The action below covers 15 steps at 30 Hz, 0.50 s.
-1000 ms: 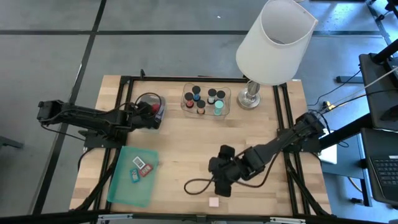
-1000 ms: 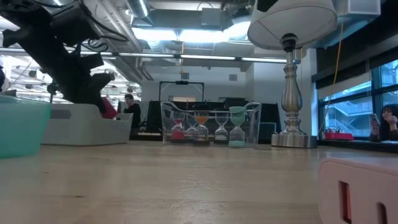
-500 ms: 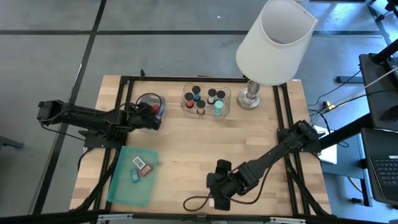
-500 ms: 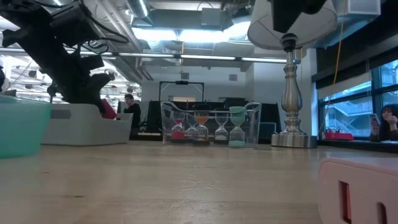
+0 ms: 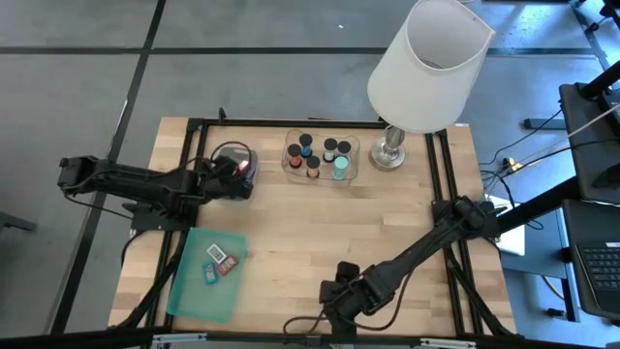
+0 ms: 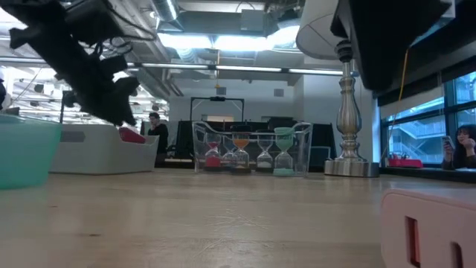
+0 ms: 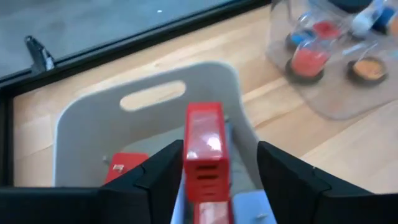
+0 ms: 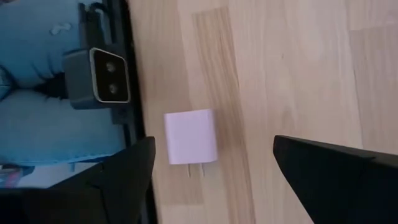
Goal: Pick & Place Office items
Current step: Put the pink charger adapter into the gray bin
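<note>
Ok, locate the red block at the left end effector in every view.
High view: red block upper left.
Low view: left side.
Left wrist view: centre.
Right wrist view: not in it.
Shared landmark: clear tray, absent from the right wrist view.

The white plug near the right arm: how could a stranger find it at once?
Go to the wooden table, its front edge. There the right pincer hangs open over the white plug. It lies flat and alone, a white cube with two metal prongs.

No text, label, brand or number can be read anywhere. The small items show only plain colours.
</note>
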Available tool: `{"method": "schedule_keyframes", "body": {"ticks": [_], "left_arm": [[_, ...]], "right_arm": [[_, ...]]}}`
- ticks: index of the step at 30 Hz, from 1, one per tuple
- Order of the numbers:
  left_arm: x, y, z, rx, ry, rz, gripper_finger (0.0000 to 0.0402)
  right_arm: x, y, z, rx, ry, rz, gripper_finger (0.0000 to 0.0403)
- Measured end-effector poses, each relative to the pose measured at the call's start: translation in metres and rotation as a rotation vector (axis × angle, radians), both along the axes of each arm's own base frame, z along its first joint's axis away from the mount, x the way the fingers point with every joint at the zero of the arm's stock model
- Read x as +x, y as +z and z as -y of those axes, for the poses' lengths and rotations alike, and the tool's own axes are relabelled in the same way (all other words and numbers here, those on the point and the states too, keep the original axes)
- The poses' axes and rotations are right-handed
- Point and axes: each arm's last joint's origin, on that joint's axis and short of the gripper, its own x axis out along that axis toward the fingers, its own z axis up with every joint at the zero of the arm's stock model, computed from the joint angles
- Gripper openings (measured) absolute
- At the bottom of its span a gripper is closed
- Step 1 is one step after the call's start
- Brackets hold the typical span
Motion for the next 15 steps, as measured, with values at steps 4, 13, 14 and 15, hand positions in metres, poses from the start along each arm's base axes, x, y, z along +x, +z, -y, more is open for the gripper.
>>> {"method": "schedule_keyframes", "body": {"ticks": [4,13,14,15], "left_arm": [[0.007,0.014,0.000,-0.001,-0.051,0.011,0.0220],[0.019,0.034,0.005,-0.132,-0.224,0.070,0.0222],[0.019,0.035,0.005,-0.135,-0.228,0.072,0.0222],[0.019,0.035,0.005,-0.138,-0.231,0.074,0.0222]], "right_arm": [[0.002,-0.010,-0.002,-0.013,0.008,-0.013,0.0329],[0.012,-0.042,-0.012,0.006,0.053,-0.030,0.0329],[0.013,-0.044,-0.014,0.016,0.056,-0.021,0.0329],[0.014,-0.046,-0.016,0.018,0.062,-0.015,0.0329]]}}
